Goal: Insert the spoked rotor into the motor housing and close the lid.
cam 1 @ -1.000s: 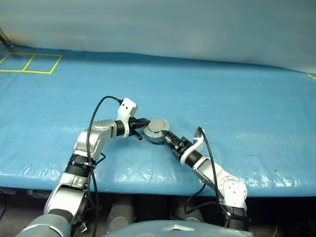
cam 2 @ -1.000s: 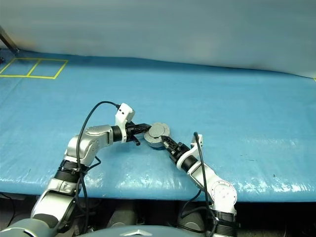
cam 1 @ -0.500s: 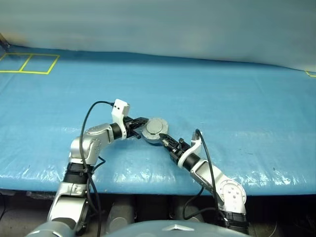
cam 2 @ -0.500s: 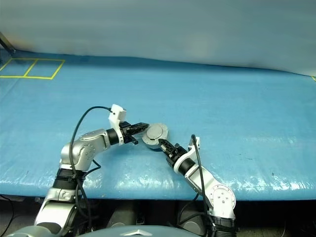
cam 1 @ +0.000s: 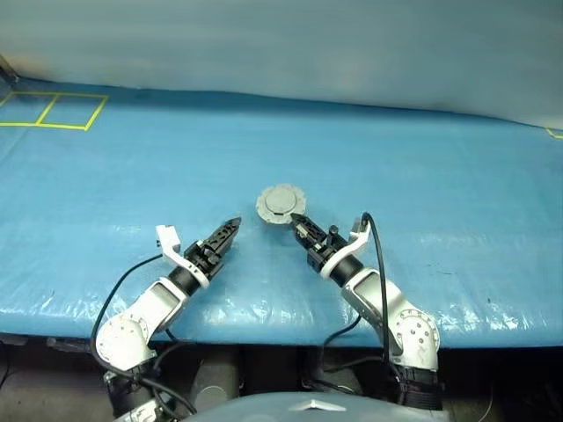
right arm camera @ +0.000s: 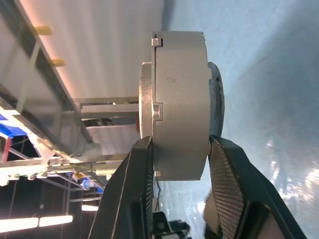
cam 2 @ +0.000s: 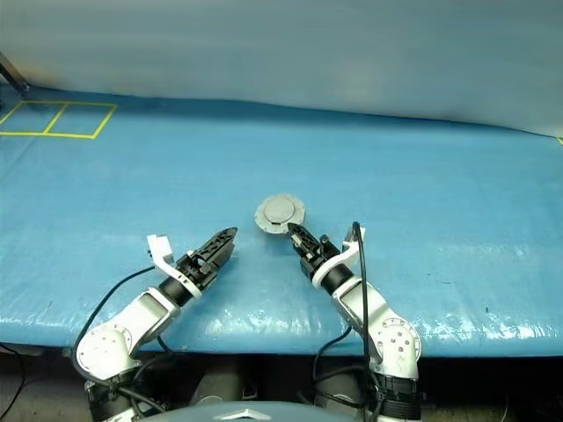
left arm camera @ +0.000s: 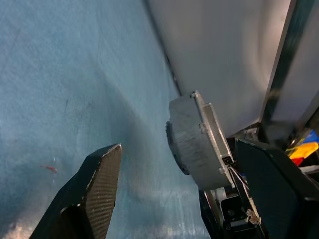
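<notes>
Grey metal motor housing, lid shut on top, is pinched at its edge by the right gripper and held above the blue counter. The left gripper is wide open, holding nothing. Best set it down flat and slowly.

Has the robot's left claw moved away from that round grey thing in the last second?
Yes. The left gripper has pulled back from the motor housing toward the near table edge, jaws open. The right gripper holds the housing.
</notes>
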You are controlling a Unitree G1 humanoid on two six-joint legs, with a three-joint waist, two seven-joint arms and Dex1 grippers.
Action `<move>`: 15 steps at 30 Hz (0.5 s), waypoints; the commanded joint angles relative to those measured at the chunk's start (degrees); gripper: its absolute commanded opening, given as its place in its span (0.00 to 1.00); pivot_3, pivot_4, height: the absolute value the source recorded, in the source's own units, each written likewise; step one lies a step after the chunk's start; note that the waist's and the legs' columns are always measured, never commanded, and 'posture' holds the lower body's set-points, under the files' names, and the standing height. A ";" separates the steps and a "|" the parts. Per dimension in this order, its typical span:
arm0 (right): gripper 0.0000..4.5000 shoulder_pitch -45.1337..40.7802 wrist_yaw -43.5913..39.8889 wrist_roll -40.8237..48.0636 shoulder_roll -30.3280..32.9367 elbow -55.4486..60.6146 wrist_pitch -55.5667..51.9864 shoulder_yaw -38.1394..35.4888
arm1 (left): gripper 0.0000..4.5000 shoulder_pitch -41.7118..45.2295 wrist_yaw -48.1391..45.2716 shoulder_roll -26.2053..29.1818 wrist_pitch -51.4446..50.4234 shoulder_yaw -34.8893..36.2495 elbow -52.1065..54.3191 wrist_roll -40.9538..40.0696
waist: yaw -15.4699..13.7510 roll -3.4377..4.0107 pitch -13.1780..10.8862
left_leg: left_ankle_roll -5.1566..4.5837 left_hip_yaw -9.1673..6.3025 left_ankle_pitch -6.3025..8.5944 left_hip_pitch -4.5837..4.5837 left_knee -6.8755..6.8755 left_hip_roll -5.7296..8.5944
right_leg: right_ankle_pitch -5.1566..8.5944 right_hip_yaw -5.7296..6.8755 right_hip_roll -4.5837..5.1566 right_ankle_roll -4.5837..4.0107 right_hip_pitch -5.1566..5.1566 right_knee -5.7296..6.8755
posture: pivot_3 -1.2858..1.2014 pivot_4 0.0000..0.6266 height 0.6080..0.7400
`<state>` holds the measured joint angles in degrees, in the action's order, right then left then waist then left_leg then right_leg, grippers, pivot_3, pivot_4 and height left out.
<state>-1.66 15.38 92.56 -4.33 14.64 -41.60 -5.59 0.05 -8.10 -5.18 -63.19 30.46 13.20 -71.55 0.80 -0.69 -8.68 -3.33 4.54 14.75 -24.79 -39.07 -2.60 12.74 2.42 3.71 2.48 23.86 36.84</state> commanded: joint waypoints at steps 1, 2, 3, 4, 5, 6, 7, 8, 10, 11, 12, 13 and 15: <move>0.28 -2.24 -0.35 3.41 -1.26 4.28 0.67 1.45 | 1.00 -2.95 0.94 -6.12 2.95 -3.40 1.73 -7.91 | 0.00 0.00 0.00 | 0.00 0.01 0.00 0.00 0.01 0.01 | 0.00 0.00 -0.01 -0.01 0.00 0.00 | 0.52 0.24 1.00; 0.28 -2.34 -0.32 3.66 -1.18 4.43 0.68 1.76 | 1.00 -3.56 0.76 -6.78 4.08 -4.04 1.79 -9.97 | -0.01 0.00 0.00 | 0.00 0.01 0.01 -0.02 0.02 0.01 | 0.00 -0.01 -0.02 -0.02 0.01 -0.01 | 0.52 0.24 1.00; 0.28 -2.36 -0.22 3.88 -1.07 4.55 0.64 2.06 | 1.00 -4.09 0.49 -7.25 5.13 -4.68 1.78 -12.14 | -0.05 0.00 0.00 | -0.02 0.02 0.02 -0.04 0.01 0.02 | 0.00 -0.01 -0.02 -0.02 0.02 -0.02 | 0.52 0.24 1.00; 0.28 -2.36 -0.07 4.12 -0.99 4.65 0.52 2.42 | 1.00 -4.67 0.04 -7.38 5.87 -5.67 1.86 -13.84 | -0.07 0.00 0.00 | -0.02 0.02 0.02 -0.07 0.01 0.03 | 0.00 -0.01 -0.01 -0.02 0.03 -0.03 | 0.52 0.24 1.00; 0.28 -2.31 0.13 4.38 -0.91 4.78 0.36 2.84 | 1.00 -5.17 -0.26 -7.14 6.28 -6.91 1.80 -14.97 | -0.08 0.00 0.00 | -0.03 0.02 0.02 -0.10 0.00 0.03 | 0.00 -0.01 0.00 -0.01 0.05 -0.04 | 0.52 0.24 1.00; 0.28 -2.23 0.36 4.63 -0.86 4.88 0.24 3.27 | 1.00 -5.56 -0.23 -6.75 6.71 -8.11 1.62 -15.79 | -0.09 0.00 0.00 | -0.03 0.03 0.02 -0.09 0.00 0.04 | 0.00 -0.01 0.01 -0.01 0.04 -0.04 | 0.52 0.24 1.00; 0.28 -2.14 0.52 4.82 -0.80 4.97 0.17 3.61 | 1.00 -5.86 -0.10 -6.17 7.19 -9.13 1.45 -16.49 | -0.08 0.00 0.00 | -0.03 0.04 0.02 -0.08 0.00 0.05 | 0.00 -0.01 0.01 -0.01 0.04 -0.03 | 0.52 0.24 1.00; 0.28 -2.01 0.65 4.97 -0.69 5.06 0.08 3.96 | 1.00 -6.09 0.00 -5.59 7.74 -10.02 1.31 -17.17 | -0.04 0.00 0.00 | -0.03 0.05 0.02 -0.08 0.00 0.05 | 0.00 -0.01 0.00 -0.01 0.03 -0.03 | 0.52 0.24 1.00; 0.28 -1.52 0.93 5.38 -0.44 5.24 -0.33 4.95 | 1.00 -6.44 0.53 -4.52 9.11 -11.54 0.89 -18.86 | 0.00 0.00 0.00 | -0.05 0.10 0.03 -0.04 0.00 0.05 | -0.01 -0.01 -0.01 -0.01 0.03 -0.03 | 0.52 0.24 1.00; 0.28 -1.31 1.07 5.59 -0.38 5.33 -0.45 5.33 | 1.00 -6.62 1.02 -3.96 9.71 -12.27 0.68 -19.44 | 0.01 0.00 0.00 | -0.05 0.10 0.03 -0.05 0.00 0.05 | -0.01 -0.01 -0.02 -0.01 0.05 -0.03 | 0.52 0.24 1.00; 0.28 -1.11 1.22 5.80 -0.31 5.46 -0.56 5.65 | 1.00 -6.76 1.26 -3.43 10.24 -12.94 0.49 -19.70 | 0.00 0.00 0.00 | -0.04 0.10 0.03 -0.04 0.00 0.04 | -0.01 -0.01 -0.03 -0.01 0.05 -0.02 | 0.52 0.24 1.00; 0.28 -0.94 1.32 5.97 -0.21 5.62 -0.70 5.99 | 1.00 -6.85 1.27 -2.92 10.83 -13.56 0.30 -19.86 | -0.01 0.00 0.00 | -0.04 0.10 0.03 -0.03 0.00 0.04 | -0.01 -0.01 -0.03 -0.02 0.04 -0.01 | 0.52 0.24 1.00; 0.28 -0.57 1.49 6.31 -0.03 5.94 -0.79 6.61 | 1.00 -6.83 0.92 -2.19 12.10 -14.44 -0.16 -20.05 | 0.00 0.00 0.00 | -0.04 0.11 0.03 -0.03 0.00 0.03 | 0.00 0.00 -0.04 -0.02 0.04 -0.01 | 0.52 0.24 1.00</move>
<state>-1.43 17.92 95.96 -4.14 16.19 -41.97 -0.02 -6.16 -6.81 -4.29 -51.98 17.55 12.90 -89.99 0.80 -0.69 -8.68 -3.37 4.65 14.78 -24.82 -39.08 -2.57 12.74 2.41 3.67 2.46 23.90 36.82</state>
